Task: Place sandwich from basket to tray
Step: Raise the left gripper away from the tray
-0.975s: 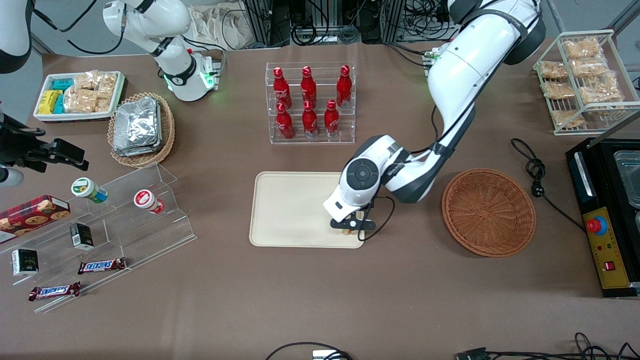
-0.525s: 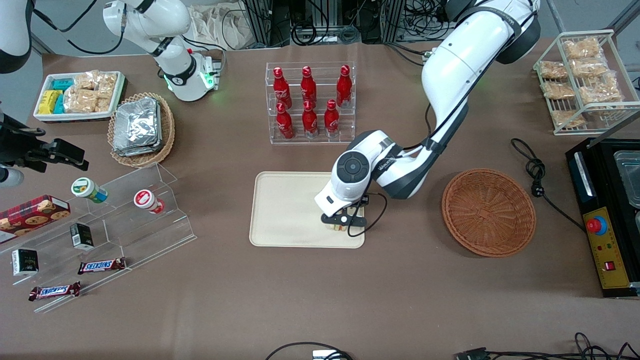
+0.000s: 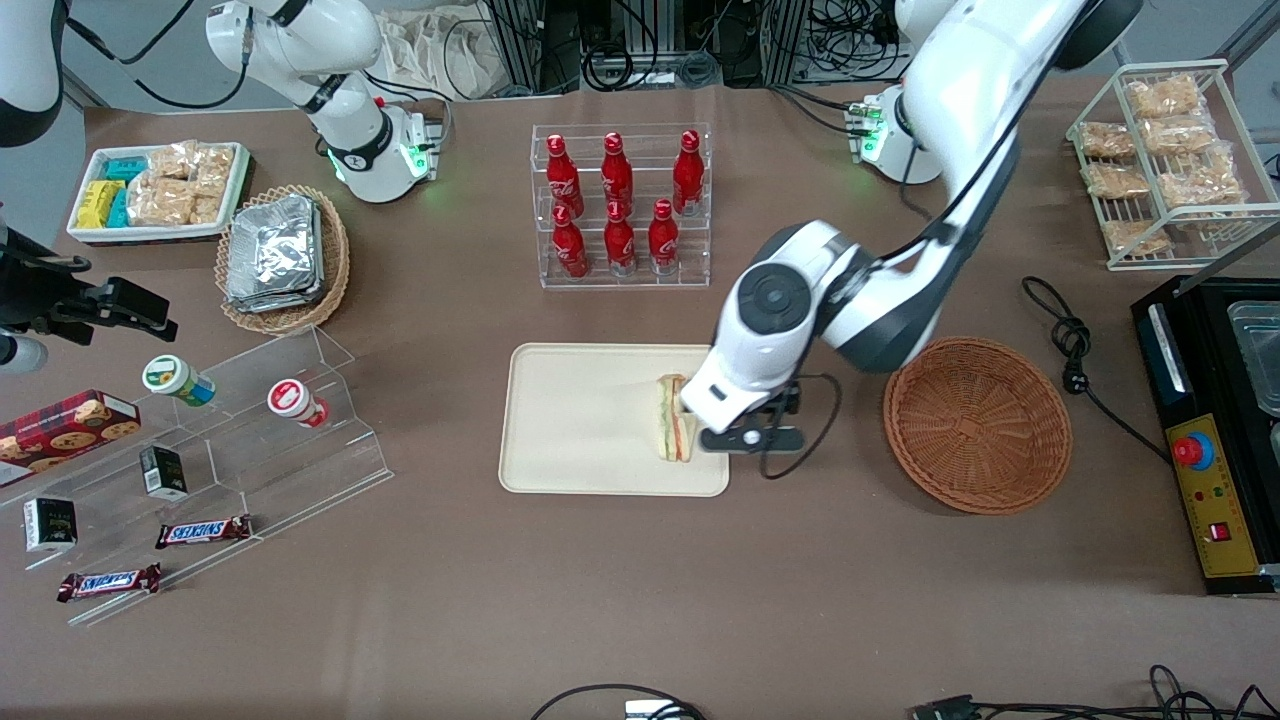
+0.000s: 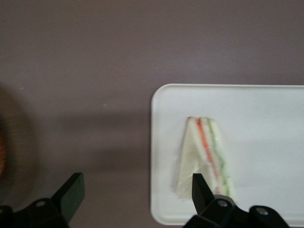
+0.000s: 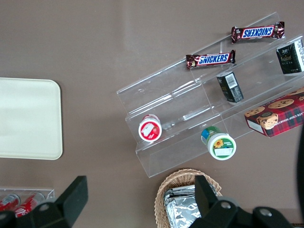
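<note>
Now the hand [image 4: 135, 199] hangs wide open and empty above the tray's [image 3: 560, 400] edge nearest the basket [image 3: 977, 425], with the sandwich [image 3: 674, 418] lying on the tray just beside it. A low sideways swing could clip the sandwich and nudge it onto the worktop [image 3: 640, 600].

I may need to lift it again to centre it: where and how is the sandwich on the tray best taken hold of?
Probably from above, across the two flat bread faces of the sandwich near its wider end: it lies on the tray with the filling edge upward. The tool, open, is beside it over the tray's edge toward the basket.
</note>
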Controlling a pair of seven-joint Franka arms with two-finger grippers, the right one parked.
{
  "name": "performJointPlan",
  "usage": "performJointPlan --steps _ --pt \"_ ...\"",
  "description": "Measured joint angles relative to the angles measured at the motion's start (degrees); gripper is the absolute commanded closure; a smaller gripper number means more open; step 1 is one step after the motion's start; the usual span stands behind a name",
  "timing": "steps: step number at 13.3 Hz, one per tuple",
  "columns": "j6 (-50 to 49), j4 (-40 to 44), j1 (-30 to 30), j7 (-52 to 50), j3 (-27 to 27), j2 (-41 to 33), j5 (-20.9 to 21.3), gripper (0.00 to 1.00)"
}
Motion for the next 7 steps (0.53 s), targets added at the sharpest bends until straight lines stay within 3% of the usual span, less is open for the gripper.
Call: performJointPlan --steps 3,7 --pt "0.1 -11.0 2.3 0.3 0.0 -9.4 -0.4 0.00" --pt "-0.5 -18.6 8.2 9.9 0.3 -19.4 -7.2 0.00"
